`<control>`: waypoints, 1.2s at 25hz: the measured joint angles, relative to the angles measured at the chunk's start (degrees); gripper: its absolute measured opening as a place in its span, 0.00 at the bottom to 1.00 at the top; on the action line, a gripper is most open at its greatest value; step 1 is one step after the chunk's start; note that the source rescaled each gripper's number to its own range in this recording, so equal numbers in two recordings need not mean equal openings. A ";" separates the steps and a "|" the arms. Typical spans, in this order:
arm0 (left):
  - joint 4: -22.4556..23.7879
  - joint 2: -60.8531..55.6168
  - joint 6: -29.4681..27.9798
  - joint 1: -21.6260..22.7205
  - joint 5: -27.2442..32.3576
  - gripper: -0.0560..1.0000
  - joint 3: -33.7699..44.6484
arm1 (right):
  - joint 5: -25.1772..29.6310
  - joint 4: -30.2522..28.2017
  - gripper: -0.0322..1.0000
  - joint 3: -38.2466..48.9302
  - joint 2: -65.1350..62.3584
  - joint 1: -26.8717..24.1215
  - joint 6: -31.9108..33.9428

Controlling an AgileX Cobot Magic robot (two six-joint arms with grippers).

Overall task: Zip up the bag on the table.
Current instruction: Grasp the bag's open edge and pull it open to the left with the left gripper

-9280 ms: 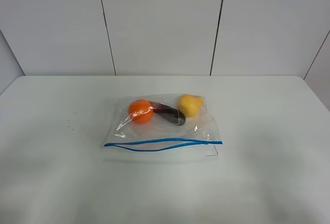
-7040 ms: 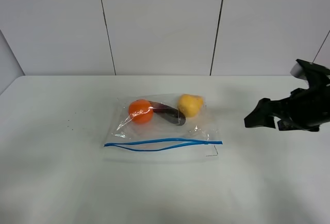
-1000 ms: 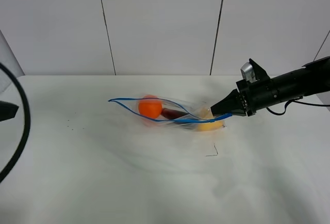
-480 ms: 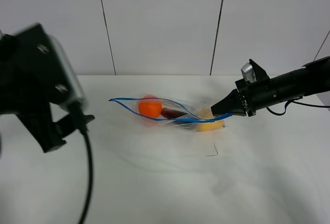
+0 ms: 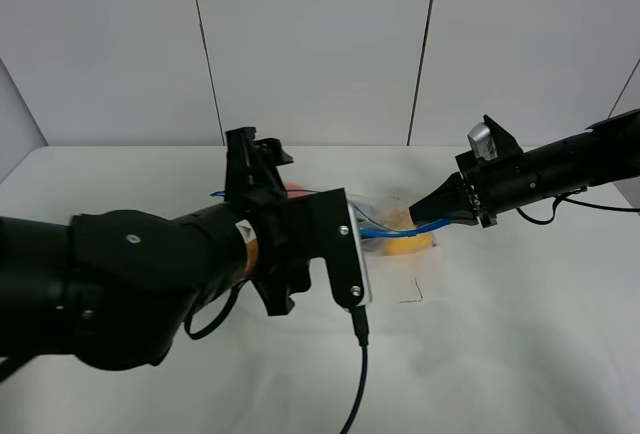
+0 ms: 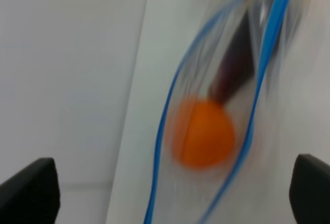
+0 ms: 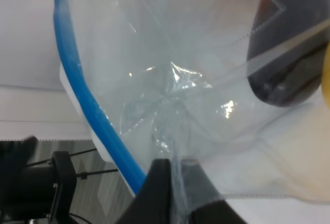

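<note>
Black and bulky, the left arm is filling the near-left part of the high view, angled over the plain white matte table (image 5: 500,334) with its forearm pointing rightward toward the bag. The left gripper (image 5: 257,157) is hovering just at the left end of the clear, crinkly plastic zip bag with the blue zipper strip (image 5: 385,229). The slimmer right arm is lying stretched in from the right edge, low over the tabletop, its tip aimed at the bag's right end.

That bag is sitting closer to the far edge than to the near one, roughly midway between the left and right edges. A broad stretch of white surface is showing between it and the near edge, to the right of the left arm, and another toward the right edge under the right arm.

Left jaws are standing wide apart, touching nothing; the blurred wrist view is showing the two blue strips parted, with the round orange toy (image 6: 203,131) and the dark purple toy (image 6: 234,64) between them. The right gripper (image 7: 178,182) is clamping a fold of the clear plastic beside the zipper's end, close to the yellow toy (image 5: 405,244).
</note>
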 joint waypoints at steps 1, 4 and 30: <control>1.52 1.44 -1.92 -0.45 -0.32 0.92 -0.99 | 0.00 0.00 0.03 0.00 0.00 0.00 0.11; 5.18 4.37 -5.99 -2.07 -1.42 0.92 -4.51 | 0.00 0.00 0.03 0.00 0.00 0.00 0.14; 8.86 25.62 -8.44 -4.42 -2.34 0.82 -21.27 | 1.09 -0.01 0.03 0.00 0.00 0.00 0.97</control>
